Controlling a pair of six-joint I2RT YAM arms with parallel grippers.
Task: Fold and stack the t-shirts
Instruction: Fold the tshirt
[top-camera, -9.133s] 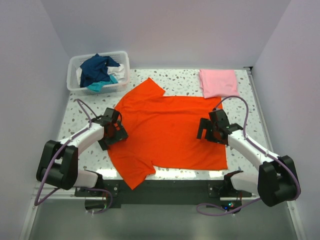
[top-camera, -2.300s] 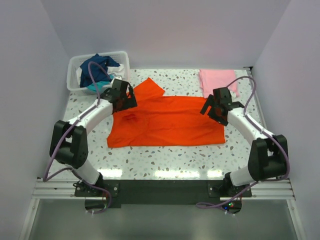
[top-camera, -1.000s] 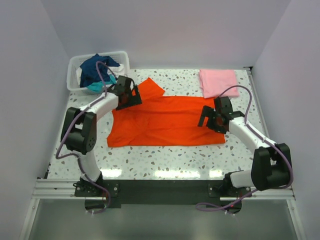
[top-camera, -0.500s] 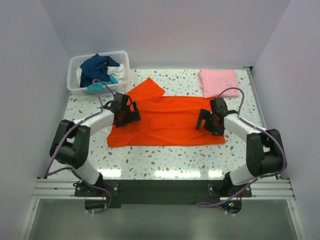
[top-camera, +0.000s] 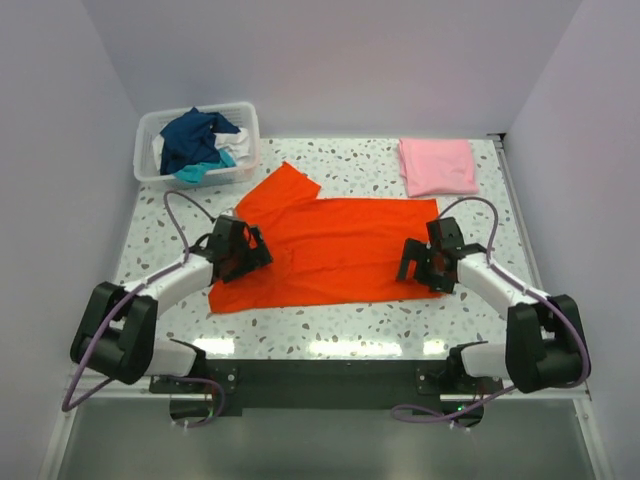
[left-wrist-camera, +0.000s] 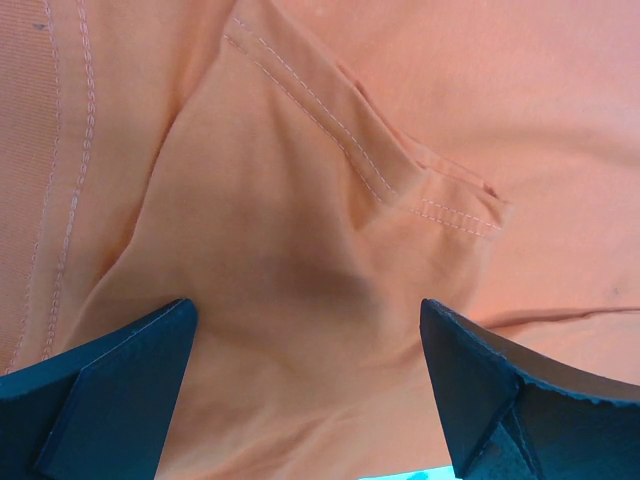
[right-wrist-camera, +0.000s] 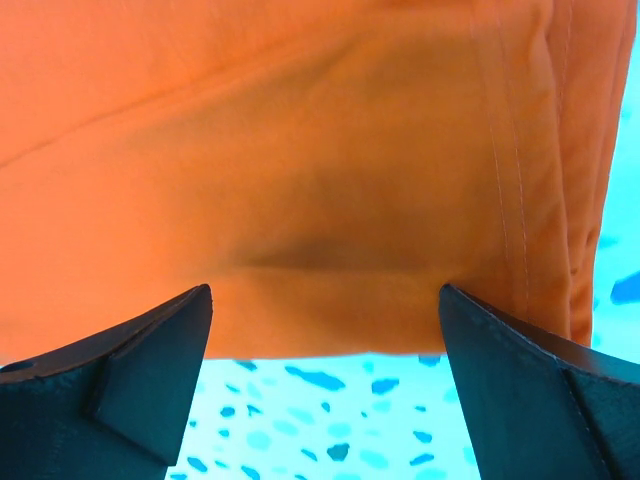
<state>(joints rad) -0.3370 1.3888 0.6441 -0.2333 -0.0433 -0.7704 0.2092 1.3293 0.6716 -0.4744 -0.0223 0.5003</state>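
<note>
The bright orange-red t-shirt (top-camera: 340, 250) lies folded in half on the speckled table (top-camera: 330, 322), with one sleeve (top-camera: 288, 188) sticking out at the far left. My left gripper (top-camera: 245, 252) sits over its left end, open, with sleeve hem seams (left-wrist-camera: 400, 190) under the fingers (left-wrist-camera: 110, 390). My right gripper (top-camera: 418, 264) sits over the right end, open, above the shirt's near edge (right-wrist-camera: 320, 340). In each wrist view the jaws stand wide apart with nothing pinched. The light pink t-shirt (top-camera: 437, 166) lies folded at the far right.
A translucent white basket (top-camera: 245, 110) at the far left corner holds crumpled navy (top-camera: 195, 135), teal (top-camera: 190, 173) and white shirts. Pale grey walls close in the table on three sides. Bare speckled table shows along the near edge.
Both grippers have moved toward the near edge, and the orange-red shirt has shifted a little nearer with them. Over the longer span the shirt went from spread flat to folded in half.
</note>
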